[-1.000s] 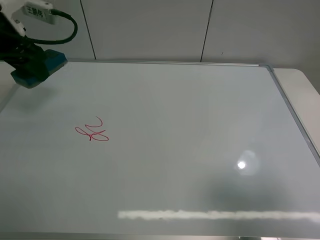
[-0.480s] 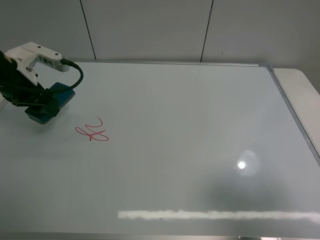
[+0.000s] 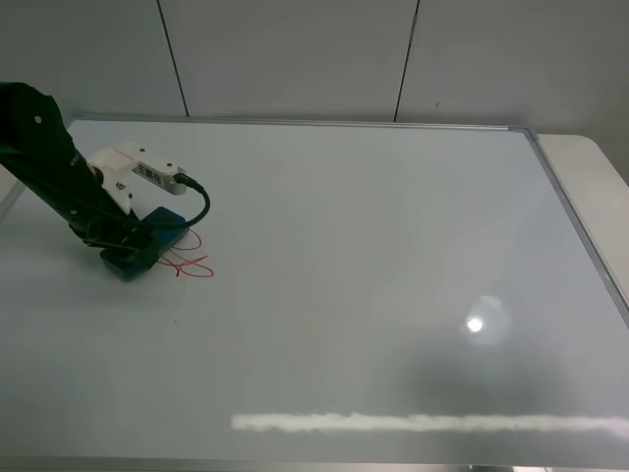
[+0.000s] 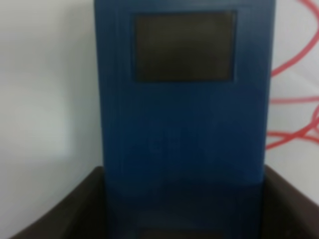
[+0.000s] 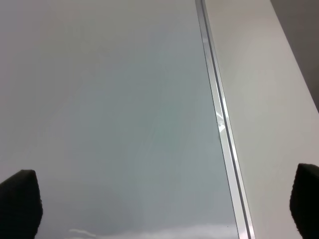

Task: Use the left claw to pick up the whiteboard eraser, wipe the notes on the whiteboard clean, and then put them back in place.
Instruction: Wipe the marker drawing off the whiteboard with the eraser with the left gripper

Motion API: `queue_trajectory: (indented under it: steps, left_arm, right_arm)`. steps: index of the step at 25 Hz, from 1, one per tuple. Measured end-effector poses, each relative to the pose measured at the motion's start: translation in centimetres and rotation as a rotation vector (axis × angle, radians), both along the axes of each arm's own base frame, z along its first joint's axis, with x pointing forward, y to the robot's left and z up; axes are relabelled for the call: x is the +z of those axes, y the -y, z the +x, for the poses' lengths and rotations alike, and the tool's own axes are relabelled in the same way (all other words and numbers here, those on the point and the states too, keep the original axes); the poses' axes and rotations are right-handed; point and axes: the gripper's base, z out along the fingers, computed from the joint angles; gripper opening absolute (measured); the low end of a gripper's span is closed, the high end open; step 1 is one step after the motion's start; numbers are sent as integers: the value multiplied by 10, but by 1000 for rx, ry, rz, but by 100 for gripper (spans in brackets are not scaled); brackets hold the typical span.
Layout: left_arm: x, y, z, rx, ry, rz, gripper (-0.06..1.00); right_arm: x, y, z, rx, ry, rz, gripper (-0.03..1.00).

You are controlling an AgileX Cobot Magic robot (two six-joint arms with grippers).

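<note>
My left claw [image 3: 133, 241] is shut on the teal-blue whiteboard eraser [image 3: 147, 243] and holds it down on the whiteboard [image 3: 373, 256], over the left part of the red notes [image 3: 190, 264]. In the left wrist view the eraser [image 4: 184, 99] fills the middle between my dark fingers [image 4: 55, 214], with red lines of the notes [image 4: 294, 104] beside it. My right gripper [image 5: 164, 199] shows only its two dark fingertips [image 5: 20, 199] spread wide apart above the board's right frame [image 5: 219, 124]; it is empty.
The board's silver frame [image 3: 580, 226] runs along the right, with a strip of white table [image 3: 590, 167] beyond it. A lamp glare [image 3: 476, 324] and a bright streak [image 3: 423, 423] reflect on the board's lower right. Grey wall panels [image 3: 295, 49] stand behind.
My left claw has carried the eraser from the board's far left corner down and to the right, onto the left side of the red notes.
</note>
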Motion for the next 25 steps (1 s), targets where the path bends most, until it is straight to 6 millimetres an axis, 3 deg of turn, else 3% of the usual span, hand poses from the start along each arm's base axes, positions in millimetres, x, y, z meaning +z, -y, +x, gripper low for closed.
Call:
queue_trajectory:
  steps: [10,21,25]
  left_arm:
    - [-4,31,-3,-40,19,-47,55]
    - [-5,85,-26,-93,-51,-135,55]
    - [-8,88,-27,-93,-52,-139,55]
  right_arm:
    - [0,0,0,0,0,0,99]
    - [0,0,0,0,0,0,99]
    - [0,0,0,0,0,0,99]
